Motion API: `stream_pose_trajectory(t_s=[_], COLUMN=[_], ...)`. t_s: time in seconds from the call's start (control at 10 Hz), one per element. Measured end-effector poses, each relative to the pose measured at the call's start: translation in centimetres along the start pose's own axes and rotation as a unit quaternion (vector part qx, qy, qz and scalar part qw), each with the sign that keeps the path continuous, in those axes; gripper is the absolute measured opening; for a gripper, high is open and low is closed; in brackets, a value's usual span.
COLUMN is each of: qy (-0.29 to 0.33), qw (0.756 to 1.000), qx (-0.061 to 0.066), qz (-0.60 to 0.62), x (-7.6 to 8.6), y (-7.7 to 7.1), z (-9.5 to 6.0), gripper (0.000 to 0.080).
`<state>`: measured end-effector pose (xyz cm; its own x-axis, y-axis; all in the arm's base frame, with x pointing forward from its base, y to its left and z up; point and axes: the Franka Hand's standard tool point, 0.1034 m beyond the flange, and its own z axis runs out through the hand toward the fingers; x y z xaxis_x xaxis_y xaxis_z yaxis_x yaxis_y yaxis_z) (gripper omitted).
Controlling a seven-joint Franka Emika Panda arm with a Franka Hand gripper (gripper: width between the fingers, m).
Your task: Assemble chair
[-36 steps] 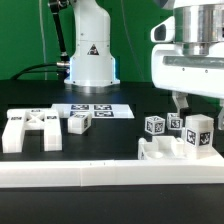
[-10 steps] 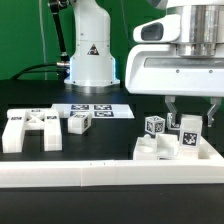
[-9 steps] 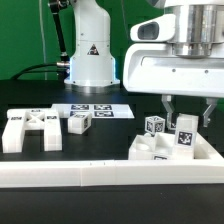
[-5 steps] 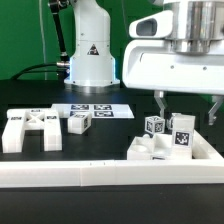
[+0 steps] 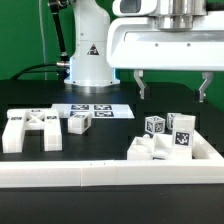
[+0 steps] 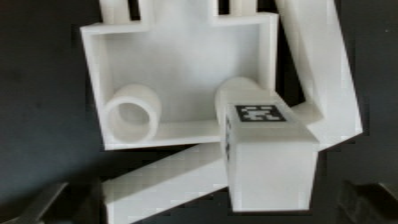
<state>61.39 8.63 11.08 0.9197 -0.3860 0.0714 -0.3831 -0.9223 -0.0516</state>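
Observation:
At the exterior view's right, a flat white chair panel (image 5: 150, 151) lies against the front border frame. A tagged white leg block (image 5: 181, 133) stands upright on it. My gripper (image 5: 172, 86) hangs open well above that block, holding nothing. In the wrist view the panel (image 6: 178, 70) shows a round hole. The tagged leg (image 6: 270, 150) lies between and below my spread dark fingertips (image 6: 43, 206). A small tagged cube (image 5: 154, 126) sits just behind the panel. A blocky white chair piece (image 5: 28, 130) and a small tagged part (image 5: 79, 123) lie at the exterior view's left.
The long white border frame (image 5: 100, 176) runs along the front edge. The marker board (image 5: 92, 111) lies flat at mid table. Behind it stands the white robot base (image 5: 88, 55). The tabletop is black.
My gripper was open above the tagged leg block a second ago. It has since opened a little wider and moved up and sideways.

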Motion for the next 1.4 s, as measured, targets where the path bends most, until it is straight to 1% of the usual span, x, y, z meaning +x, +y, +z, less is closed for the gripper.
stream_pose_trajectory(t_s=[0.2,0.3,0.4,0.5,0.6,0.7,1.0,1.1,1.2,1.3,1.4], qy=[0.004,0.009,0.005,0.004,0.004,0.003,0.002,-0.003,-0.009,-0.012,-0.013], qw=[1.000,1.000,0.998,0.997,0.998,0.997,0.997,0.996,0.995,0.994,0.994], qx=[0.001,0.002,-0.001,-0.002,-0.003,-0.002,-0.003,-0.004,0.004,0.004,0.001], qz=[-0.011,-0.030,-0.058,-0.075,-0.070,-0.072,-0.072,-0.088,-0.101,-0.105,-0.111], x=[0.0,-0.3,-0.9,-1.0,-0.9,-1.0,-1.1,-1.7,-2.3,-2.1,-1.8], y=[0.1,1.0,2.8,4.2,4.7,4.5,4.6,5.4,7.6,9.7,11.5], z=[0.0,0.2,0.1,-0.1,-0.1,0.0,0.1,0.2,0.2,0.3,0.5], gripper=[0.0649,0.0649,0.0649,0.0649,0.0649,0.0649,0.0649,0.0649,0.0649,0.0649,0.0649])
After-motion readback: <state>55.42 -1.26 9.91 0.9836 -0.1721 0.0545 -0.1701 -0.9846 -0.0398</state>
